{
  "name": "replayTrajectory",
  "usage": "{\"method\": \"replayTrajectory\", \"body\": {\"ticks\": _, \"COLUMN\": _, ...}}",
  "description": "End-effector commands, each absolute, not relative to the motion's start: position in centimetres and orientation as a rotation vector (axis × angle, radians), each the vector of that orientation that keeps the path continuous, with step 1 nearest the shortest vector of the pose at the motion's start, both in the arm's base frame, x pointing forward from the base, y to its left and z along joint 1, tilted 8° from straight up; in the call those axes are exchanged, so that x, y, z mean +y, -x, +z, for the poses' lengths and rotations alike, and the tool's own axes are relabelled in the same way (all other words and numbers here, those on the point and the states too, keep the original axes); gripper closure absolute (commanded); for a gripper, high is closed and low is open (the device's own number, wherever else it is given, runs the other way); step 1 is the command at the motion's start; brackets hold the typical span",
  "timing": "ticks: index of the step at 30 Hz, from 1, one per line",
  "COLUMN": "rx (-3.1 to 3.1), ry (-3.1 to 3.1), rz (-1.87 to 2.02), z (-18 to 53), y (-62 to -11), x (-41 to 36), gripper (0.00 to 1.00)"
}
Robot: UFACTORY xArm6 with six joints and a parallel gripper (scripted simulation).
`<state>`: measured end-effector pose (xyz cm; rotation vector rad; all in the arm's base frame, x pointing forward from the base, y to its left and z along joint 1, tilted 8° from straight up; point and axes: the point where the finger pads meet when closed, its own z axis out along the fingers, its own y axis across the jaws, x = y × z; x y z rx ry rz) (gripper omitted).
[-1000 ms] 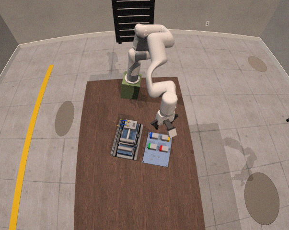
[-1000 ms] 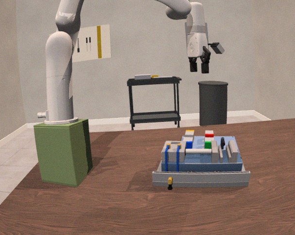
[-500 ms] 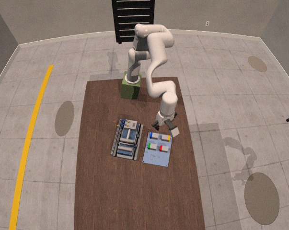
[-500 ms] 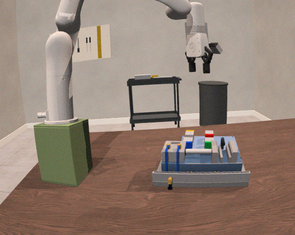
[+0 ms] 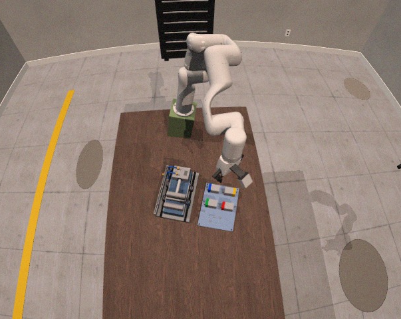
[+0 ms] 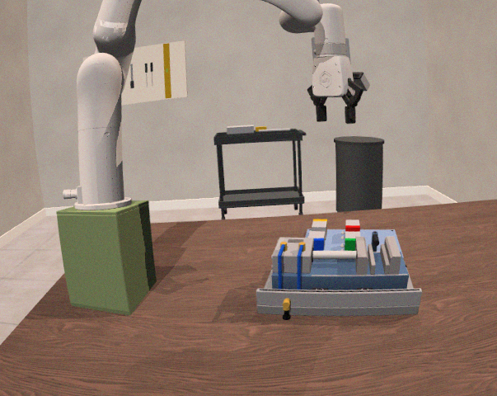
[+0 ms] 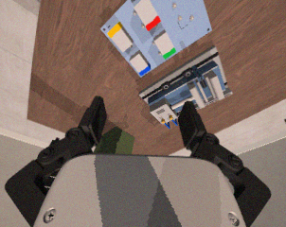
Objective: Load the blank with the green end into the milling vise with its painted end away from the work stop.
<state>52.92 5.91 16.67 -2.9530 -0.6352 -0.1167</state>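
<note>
The green-ended blank (image 5: 211, 203) lies flat on the light blue infeed plate (image 5: 218, 206), in the near row on the side next to the vise. It also shows in the side view (image 6: 349, 243) and in the wrist view (image 7: 164, 45). The milling vise (image 5: 176, 193) stands to the left of the plate, and no blank is between its jaws (image 6: 338, 264). The white work stop rod (image 6: 334, 254) spans the gap between the jaws. My gripper (image 6: 335, 114) (image 7: 143, 108) hangs high above the plate's far edge, open and empty.
Three other blanks lie on the plate: blue-ended (image 5: 214, 187), yellow-ended (image 5: 231, 191) and red-ended (image 5: 227, 205). The arm's green pedestal (image 5: 181, 122) stands at the table's far end. Blue hoses (image 6: 289, 266) run over one vise end block.
</note>
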Motion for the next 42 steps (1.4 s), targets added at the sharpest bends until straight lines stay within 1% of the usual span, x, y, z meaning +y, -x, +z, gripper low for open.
{"method": "replayTrajectory", "body": {"ticks": 1, "rx": -0.79, "ry": 2.919, "rz": -0.134, "z": 16.88, "y": -53.05, "x": 5.9, "gripper": 0.0}}
{"method": "replayTrajectory", "body": {"ticks": 4, "rx": -0.891, "ry": 2.892, "rz": -0.14, "z": 16.88, "y": -53.05, "x": 5.9, "gripper": 0.0}}
{"method": "replayTrajectory", "body": {"ticks": 11, "rx": -0.891, "ry": 2.892, "rz": -0.14, "z": 16.88, "y": -53.05, "x": 5.9, "gripper": 0.0}}
{"method": "replayTrajectory", "body": {"ticks": 21, "rx": -1.214, "ry": 2.783, "rz": -0.159, "z": 16.88, "y": -53.05, "x": 5.9, "gripper": 0.0}}
{"method": "replayTrajectory", "body": {"ticks": 28, "rx": -1.214, "ry": 2.783, "rz": -0.159, "z": 16.88, "y": -53.05, "x": 5.9, "gripper": 0.0}}
{"method": "replayTrajectory", "body": {"ticks": 38, "rx": -1.525, "ry": 2.639, "rz": -0.176, "z": 16.88, "y": -53.05, "x": 5.9, "gripper": 0.0}}
{"method": "replayTrajectory", "body": {"ticks": 42, "rx": -1.525, "ry": 2.639, "rz": -0.176, "z": 16.88, "y": -53.05, "x": 5.9, "gripper": 0.0}}
